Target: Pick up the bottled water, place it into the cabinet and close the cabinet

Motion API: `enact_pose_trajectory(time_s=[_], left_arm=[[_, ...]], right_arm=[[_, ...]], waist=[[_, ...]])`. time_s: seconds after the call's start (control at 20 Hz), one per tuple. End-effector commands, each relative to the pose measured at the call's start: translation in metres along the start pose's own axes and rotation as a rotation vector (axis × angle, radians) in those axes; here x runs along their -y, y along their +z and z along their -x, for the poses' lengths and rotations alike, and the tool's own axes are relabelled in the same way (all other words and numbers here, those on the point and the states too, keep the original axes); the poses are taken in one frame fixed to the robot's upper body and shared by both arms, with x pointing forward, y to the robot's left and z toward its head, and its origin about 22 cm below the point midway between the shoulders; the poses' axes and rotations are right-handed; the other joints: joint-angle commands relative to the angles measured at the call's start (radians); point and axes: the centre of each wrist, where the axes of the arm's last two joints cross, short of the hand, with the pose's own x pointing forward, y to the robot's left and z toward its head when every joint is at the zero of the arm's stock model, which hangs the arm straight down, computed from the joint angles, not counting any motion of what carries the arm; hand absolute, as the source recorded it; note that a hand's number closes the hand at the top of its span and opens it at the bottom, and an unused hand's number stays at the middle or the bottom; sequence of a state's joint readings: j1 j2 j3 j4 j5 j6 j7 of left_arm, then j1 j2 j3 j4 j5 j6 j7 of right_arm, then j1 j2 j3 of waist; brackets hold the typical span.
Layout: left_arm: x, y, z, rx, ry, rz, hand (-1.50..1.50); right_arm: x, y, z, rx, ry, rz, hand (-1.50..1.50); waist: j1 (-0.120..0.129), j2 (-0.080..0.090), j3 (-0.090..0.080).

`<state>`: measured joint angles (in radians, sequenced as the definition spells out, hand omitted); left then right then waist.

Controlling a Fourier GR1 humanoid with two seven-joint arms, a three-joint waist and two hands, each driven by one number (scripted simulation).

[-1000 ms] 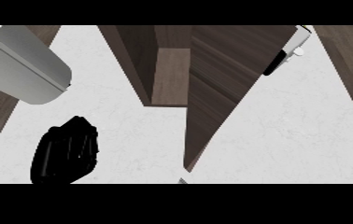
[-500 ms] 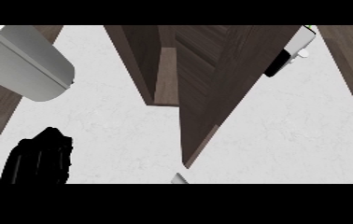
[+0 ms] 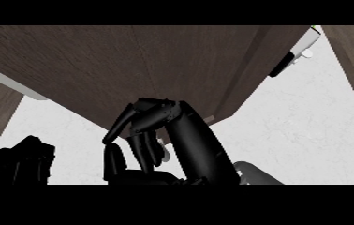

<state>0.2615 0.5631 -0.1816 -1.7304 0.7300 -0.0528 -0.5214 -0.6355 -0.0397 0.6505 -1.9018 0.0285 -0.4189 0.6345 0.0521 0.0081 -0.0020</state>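
Left hand [image 3: 27, 165]: black, at 8 o'clock by the view's lower left edge, over the white surface [image 3: 297, 135]; whether its fingers are straight or curled cannot be told.

Cabinet [image 3: 138, 69]: dark wood-grain panel filling the upper half of the view from 9 to 1 o'clock, its lower corner pointing down toward 6 o'clock.

Right hand [image 3: 169, 139]: black, at 6 o'clock, raised in front of the cabinet's lower corner; fingers bent over and curled downward, nothing visibly held in them.

Bottled water: not to be seen anywhere; its place cannot be told.

Fixture [image 3: 297, 55]: a white and black piece at 2 o'clock, beside the cabinet's right edge; its kind cannot be told.
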Motion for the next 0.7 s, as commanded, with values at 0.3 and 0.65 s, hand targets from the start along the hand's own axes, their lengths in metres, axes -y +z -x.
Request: enact_pose_trajectory(time_s=[0.3, 0.65], left_arm=[[-0.028, -0.001, -0.024, 0.008, -0.023, 0.002, 1.5], [-0.016, 0.015, -0.009, -0.004, 0.001, 0.009, 1.5]], right_arm=[[0.061, -0.102, 0.042, -0.097, -0.123, -0.012, 1.5], [0.11, -0.117, 0.089, -0.129, -0.087, 0.023, 1.5]], waist=[[-0.016, 0.0, 0.002], [-0.01, 0.005, 0.002]])
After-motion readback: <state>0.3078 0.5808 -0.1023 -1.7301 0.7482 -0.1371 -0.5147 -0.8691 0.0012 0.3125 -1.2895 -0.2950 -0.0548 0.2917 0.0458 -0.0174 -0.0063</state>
